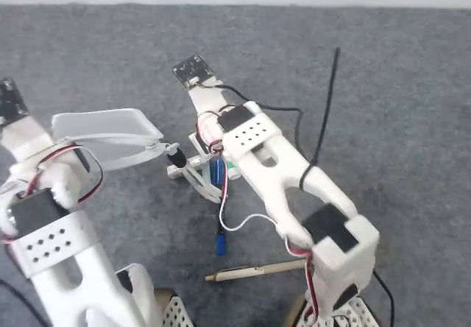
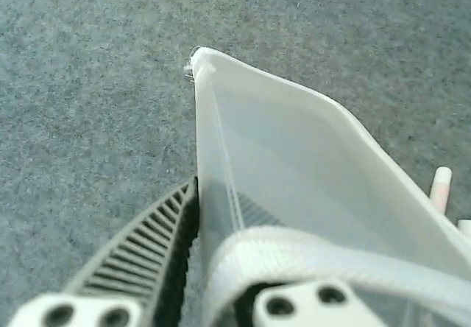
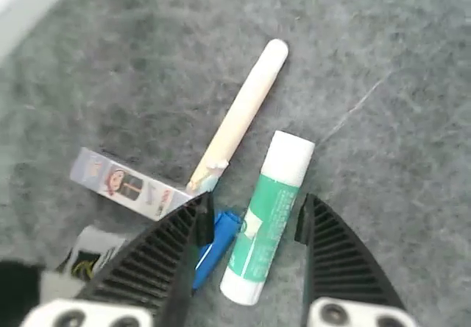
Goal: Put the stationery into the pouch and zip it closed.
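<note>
Pouch (image 2: 294, 165): translucent milky white. Glue stick (image 3: 268, 216): green body, white cap. Pen (image 3: 239, 117): cream. Marker (image 3: 221, 237): blue. Small box (image 3: 125, 183): pale lilac, cartoon print. Carpet (image 1: 412, 84): mottled grey.

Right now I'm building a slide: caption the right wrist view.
Open right hand over the green glue stick, cream pen beside it.

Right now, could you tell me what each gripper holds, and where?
The left gripper pinches the pouch by one side wall; the right gripper holds nothing, open over the glue stick.
</note>
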Action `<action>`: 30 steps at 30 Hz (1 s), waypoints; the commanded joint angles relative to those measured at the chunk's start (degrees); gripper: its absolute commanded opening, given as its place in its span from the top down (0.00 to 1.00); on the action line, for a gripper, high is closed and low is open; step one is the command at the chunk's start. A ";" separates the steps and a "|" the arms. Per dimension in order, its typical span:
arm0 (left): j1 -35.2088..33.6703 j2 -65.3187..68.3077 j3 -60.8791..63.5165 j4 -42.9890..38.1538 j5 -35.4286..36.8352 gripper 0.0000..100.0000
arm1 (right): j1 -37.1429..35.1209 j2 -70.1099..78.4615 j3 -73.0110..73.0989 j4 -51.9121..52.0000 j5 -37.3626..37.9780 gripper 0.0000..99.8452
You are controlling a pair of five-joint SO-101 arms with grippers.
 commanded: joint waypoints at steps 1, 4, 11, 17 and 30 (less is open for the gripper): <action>-0.18 0.00 -0.75 -2.11 0.79 0.99 | 2.77 1.36 -5.89 0.04 -0.35 0.83; 0.00 0.00 -0.75 -2.11 0.79 0.99 | 4.00 3.82 -7.82 0.13 -0.18 0.83; -0.09 0.00 -0.75 -1.76 0.79 0.99 | 3.82 9.27 -11.34 4.09 3.60 0.83; -0.09 0.00 -0.75 -1.76 0.79 0.99 | 3.91 12.26 -11.78 3.56 3.78 0.87; 0.18 0.00 -0.66 -1.76 0.79 0.99 | 5.14 18.68 -20.13 10.15 3.87 0.94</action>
